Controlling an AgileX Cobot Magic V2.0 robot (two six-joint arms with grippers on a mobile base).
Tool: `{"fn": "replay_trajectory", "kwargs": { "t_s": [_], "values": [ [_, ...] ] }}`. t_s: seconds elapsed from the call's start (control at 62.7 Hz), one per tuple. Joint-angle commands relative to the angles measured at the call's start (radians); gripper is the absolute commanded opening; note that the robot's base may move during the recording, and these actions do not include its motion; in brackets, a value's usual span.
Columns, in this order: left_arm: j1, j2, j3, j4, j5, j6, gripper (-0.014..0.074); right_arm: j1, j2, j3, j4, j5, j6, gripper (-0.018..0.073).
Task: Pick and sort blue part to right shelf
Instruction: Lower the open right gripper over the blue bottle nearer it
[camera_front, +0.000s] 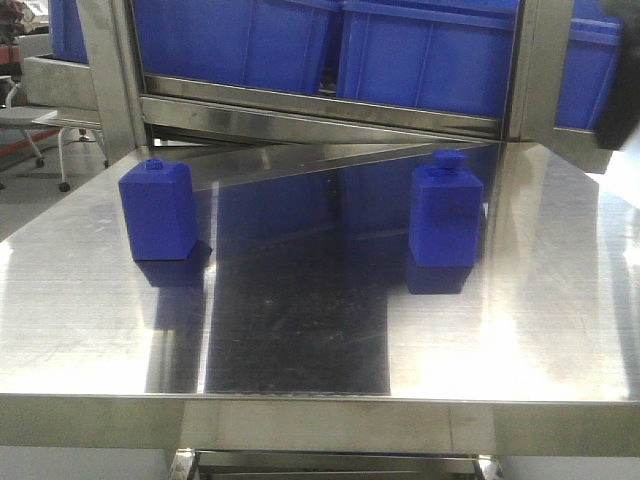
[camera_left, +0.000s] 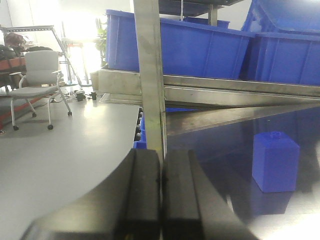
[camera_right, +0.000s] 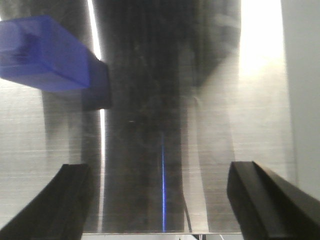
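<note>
Blurred blue block (camera_right: 42, 52), partly off-frame left.

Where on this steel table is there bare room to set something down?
Free: the middle strip between the boxy blue block and the blue part, and the whole front band up to the table's near edge. Tight: the back edge, against the right shelf.

Not reading any text, label, brand, number or sign in any of the three views. The blue part (camera_front: 445, 220), the blue bins (camera_front: 420, 50) and the steel surface (camera_front: 300, 330) are showing only plain, unmarked faces.
</note>
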Motion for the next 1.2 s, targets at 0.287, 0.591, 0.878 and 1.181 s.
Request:
{"fn": "replay_trajectory", "kwargs": {
  "t_s": [0.287, 0.591, 0.878, 1.181],
  "values": [
    [-0.005, -0.022, 0.022, -0.002, -0.082, -0.005, 0.0125, 0.114, 0.362, -0.512, -0.008, 0.3, 0.004, 0.0624],
    [-0.005, -0.022, 0.022, -0.002, -0.082, -0.005, 0.0125, 0.119, 0.543, -0.72, 0.061, 0.359, -0.061, 0.0624],
    [-0.005, -0.022, 0.022, -0.002, -0.082, -0.005, 0.0125, 0.1, 0.598, -0.726, 0.057, 0.339, -0.061, 0.0624],
    [-0.005, -0.022, 0.022, -0.002, -0.082, -0.005, 0.0125, 0.095, 0.672, -0.725, 0.06, 0.298, -0.063, 0.0624]
  ]
}}
